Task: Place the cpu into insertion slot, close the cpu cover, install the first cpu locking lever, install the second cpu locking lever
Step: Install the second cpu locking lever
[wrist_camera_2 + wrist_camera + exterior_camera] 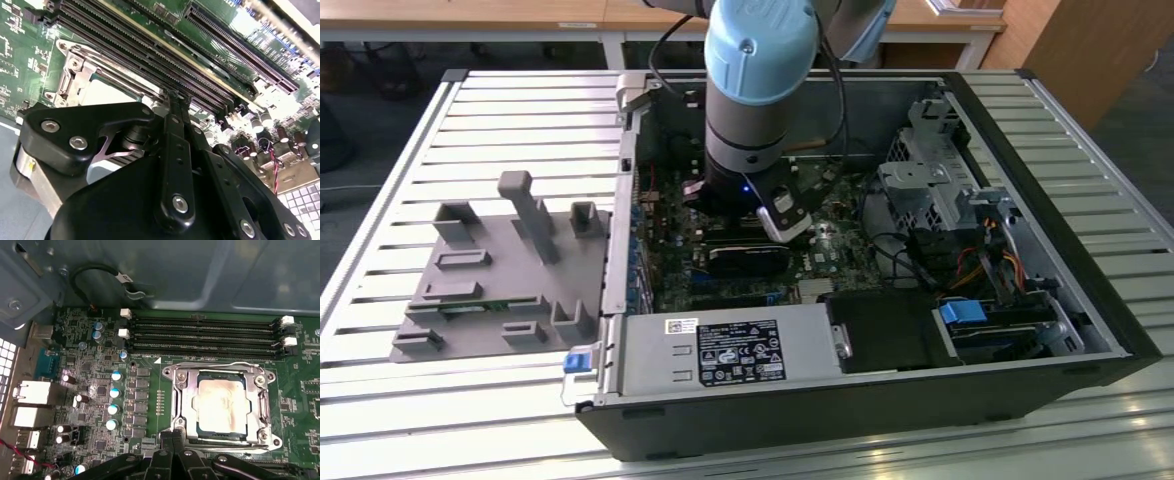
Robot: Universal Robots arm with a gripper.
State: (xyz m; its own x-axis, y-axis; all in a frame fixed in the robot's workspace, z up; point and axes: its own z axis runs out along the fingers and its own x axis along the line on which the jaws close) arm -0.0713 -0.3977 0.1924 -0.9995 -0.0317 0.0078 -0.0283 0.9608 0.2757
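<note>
Sitting in the insertion slot point(222, 405) on the motherboard point(145, 390), the cpu point(220, 402) lies flat beneath the closed cpu cover point(186, 405); the gripper point(172, 440) hovers at the socket's edge, fingers point(166, 439) pressed together, inside the computer case point(1014, 150)

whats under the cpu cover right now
The cpu lies under the closed cpu cover, its beige metal top showing through the cut-out centre. The insertion slot beneath is covered by the chip and frame. The gripper sits at the frame's edge.
</note>
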